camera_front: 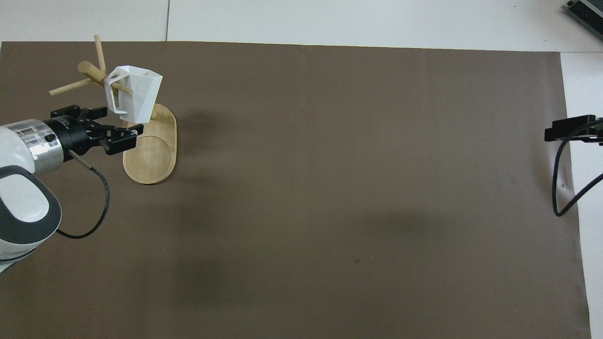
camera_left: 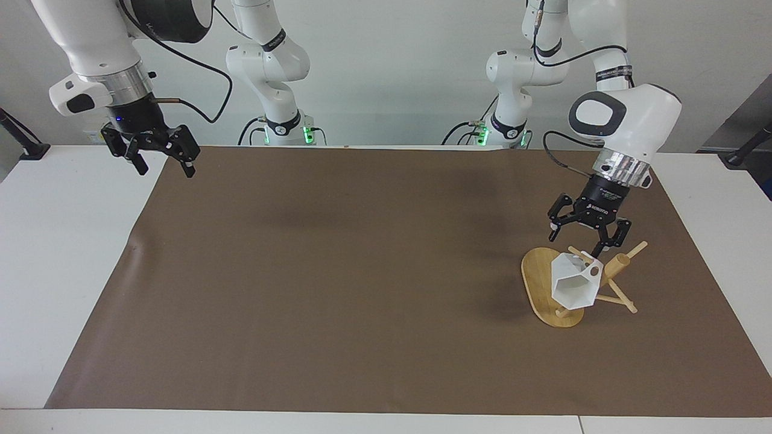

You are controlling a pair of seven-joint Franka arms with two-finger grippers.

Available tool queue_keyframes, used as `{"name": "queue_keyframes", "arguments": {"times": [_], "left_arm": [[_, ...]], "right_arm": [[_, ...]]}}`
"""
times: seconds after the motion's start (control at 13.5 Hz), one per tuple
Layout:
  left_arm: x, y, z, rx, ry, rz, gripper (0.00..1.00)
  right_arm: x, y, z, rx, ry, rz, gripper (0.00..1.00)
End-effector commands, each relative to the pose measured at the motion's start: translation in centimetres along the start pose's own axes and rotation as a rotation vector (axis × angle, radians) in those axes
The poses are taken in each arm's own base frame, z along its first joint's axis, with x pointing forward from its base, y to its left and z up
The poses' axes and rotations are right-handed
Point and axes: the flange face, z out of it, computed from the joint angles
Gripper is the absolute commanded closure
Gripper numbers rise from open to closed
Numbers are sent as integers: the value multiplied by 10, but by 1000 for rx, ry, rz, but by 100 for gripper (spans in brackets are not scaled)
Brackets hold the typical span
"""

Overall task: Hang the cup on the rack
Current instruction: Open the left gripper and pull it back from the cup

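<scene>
Hanging by its handle on a rack (camera_left: 546,289) peg, empty cup (camera_left: 574,288), left tool (camera_left: 585,236) spread above.

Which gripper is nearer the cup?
Left. The left gripper hangs open just above the cup hung on the rack; the right gripper waits open at the table's other end.

The rack (camera_left: 552,295) with the hanging cup (camera_left: 573,288) blocks the left arm's end of the counter (camera_left: 338,283).
</scene>
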Motion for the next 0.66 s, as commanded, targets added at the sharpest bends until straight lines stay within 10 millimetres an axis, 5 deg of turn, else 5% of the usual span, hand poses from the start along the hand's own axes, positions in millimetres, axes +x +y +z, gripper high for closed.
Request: {"name": "queue_keyframes", "arguments": {"times": [0.0,0.22,0.59], "left_arm": [[0,-1,-23,13,83,72,0],[-5,-14,-48,8,206,221,0],[-43,-20,-90,0,311,556,0]], "right_arm": [[-2,1,-1,11,-16,-21,0],[-1,0,0,11,-18,-22,0],[-2,0,-1,11,-16,-22,0]]}}
